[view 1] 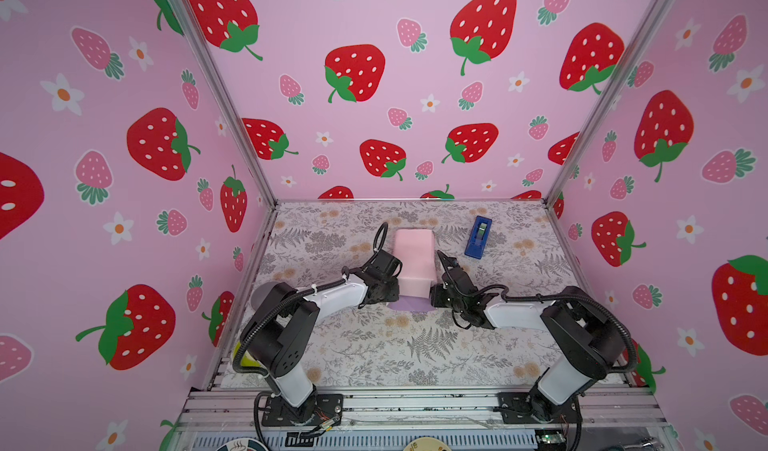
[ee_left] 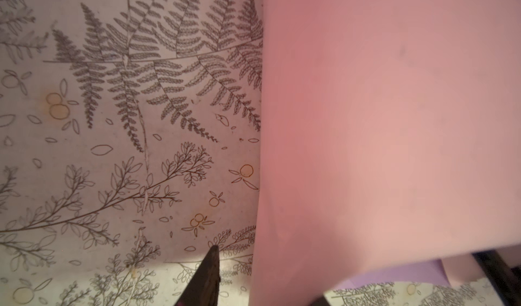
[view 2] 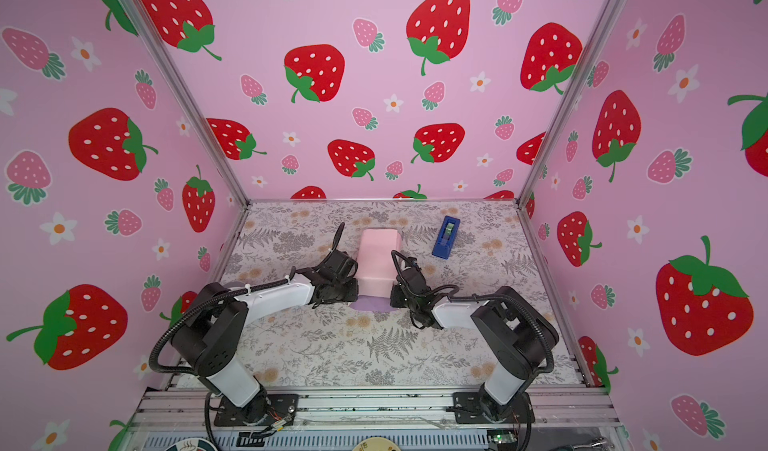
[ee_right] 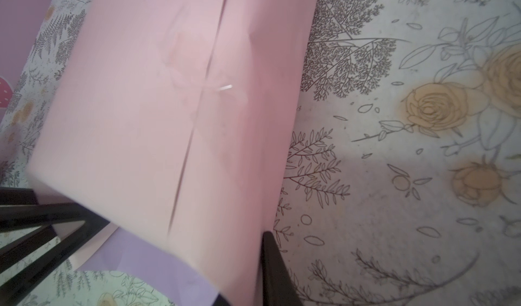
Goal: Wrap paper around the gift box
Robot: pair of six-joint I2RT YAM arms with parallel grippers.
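Paper (view 1: 413,257): folded up pink-side-out on the desk (view 1: 374,353) — lilac shown at the near end
Left claw (view 1: 394,297): partly open; whether it is moving cannot be told
Right claw (ee_right: 245,279): clenched on the paper's side

Walls (view 1: 316,8): three, back and both sides, in both top views. Lilac-pink print of large red strawberries, small pink strawberries and white flowers with orange centres.
Posts (view 1: 220,91): bare aluminium, one at each back corner.
Worktop (view 1: 374,357): covered by a pale sheet printed with grey ferns, sprigs and tan roses. Faint scuffs show in the wrist views.
Front rail (view 1: 415,403): slotted aluminium extrusion along the near edge.
Light: soft, even.
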